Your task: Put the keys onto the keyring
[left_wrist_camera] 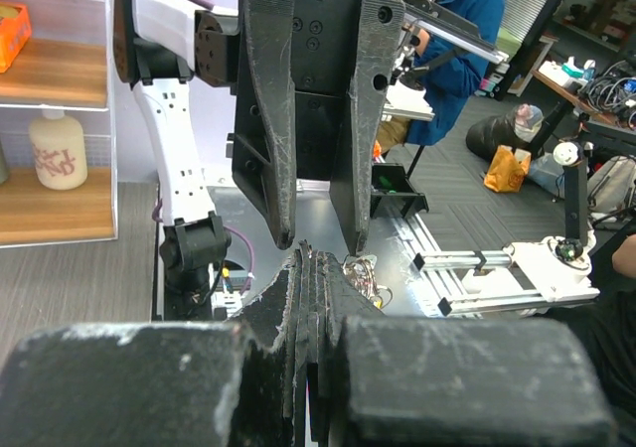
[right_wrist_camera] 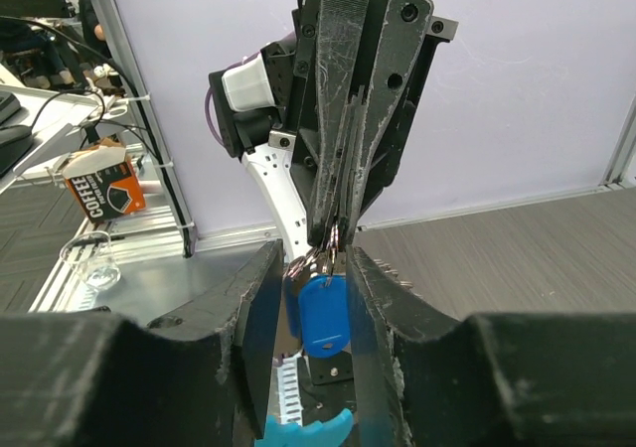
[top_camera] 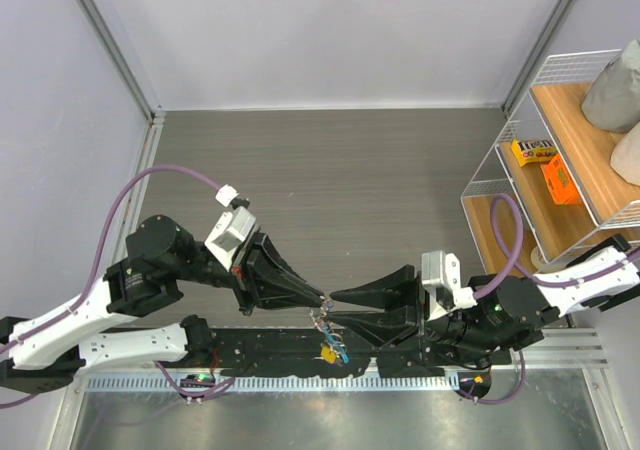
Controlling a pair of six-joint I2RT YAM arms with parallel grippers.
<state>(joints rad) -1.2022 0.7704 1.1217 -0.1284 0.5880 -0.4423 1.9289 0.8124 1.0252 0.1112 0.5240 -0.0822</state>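
Several light, slippery keys (top_camera: 328, 351) are dangling just below our left gripper (right_wrist_camera: 339, 226), which is clamping the thin, stiff keyring (right_wrist_camera: 315, 255); our right gripper (top_camera: 333, 307), fingers (right_wrist_camera: 256, 303) apart, is straddling their blue tag (right_wrist_camera: 323, 313), likely the surest hold.

Left gripper (top_camera: 320, 300), closed, and right gripper (top_camera: 333, 306), jaws parted, meet tip to tip near the tabletop's (top_camera: 350, 190) near edge, mid-width. Keyring (top_camera: 320, 321) and keys (top_camera: 329, 351) sit just nearward of the tips.
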